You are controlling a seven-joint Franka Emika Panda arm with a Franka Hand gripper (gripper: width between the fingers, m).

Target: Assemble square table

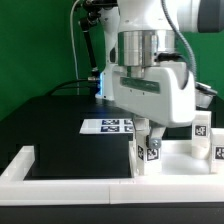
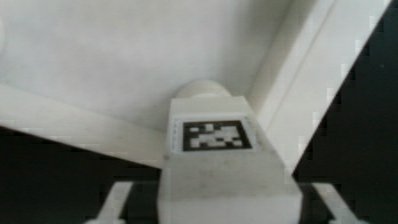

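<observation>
fingers [image 2: 125, 203] flank a tagged leg [image 2: 217, 150], seemingly pinching its sides, though contact isn't clear.
the leg, stiff, light, likely slick plastic, stands by the border rail [image 1: 70, 184] under the gripper [image 1: 149, 140]; flat sides look best to grasp. more legs [image 1: 203, 128] sit at the exterior view's right; the tabletop [image 2: 125, 60] shows only partly, fingertips cropped, arm hiding much.
</observation>
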